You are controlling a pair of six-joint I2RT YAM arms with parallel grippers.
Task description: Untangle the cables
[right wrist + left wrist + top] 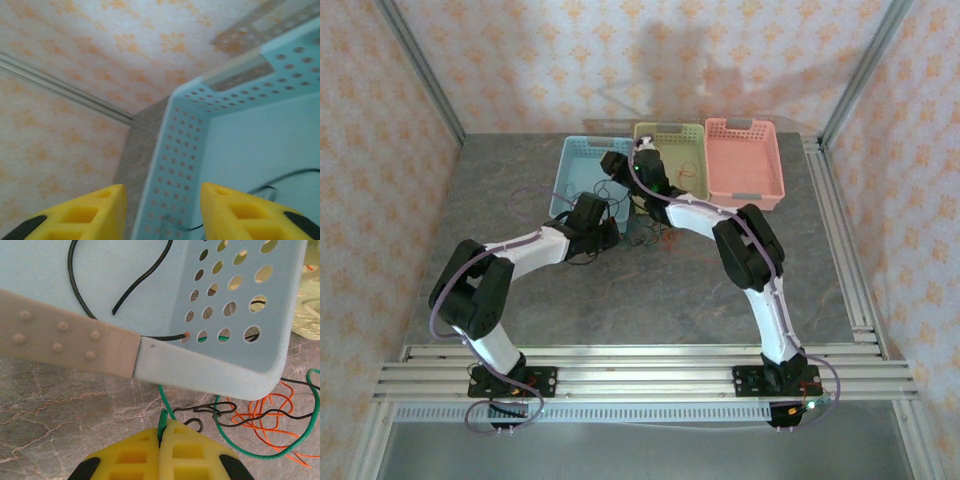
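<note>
Pinching a green cable (161, 420) between its yellow fingers, the left gripper (165, 432) is fully closed, low over the grey stone-pattern table (75, 405), just in front of the near corner of the blue basket (225, 370). From the fingers the green cable goes up under the basket rim. On the right of this corner, on the table, the green cable makes a wide loop mixed with a thin orange cable (265, 427) and a black cable (240, 420); the three cross each other there, so they are not yet separated. Inside the blue basket a second black cable (145, 277) lies curved on the floor, and one bare end of it points to the wall with round holes.

In the top view the left gripper (610, 232) is beside the front right corner of the blue basket (575, 165), and the bundle of cables (655, 235) lies on the table just to its right, before the green basket (685, 135). The pink basket (745, 165) stands on the right of the green one.

The right gripper (617, 165) is over the right side of the blue basket. In its own camera the right gripper (162, 212) has its two yellow fingers apart with nothing held between them. Past the fingers are the wall with holes and a piece of black cable (280, 180) on the basket floor.
</note>
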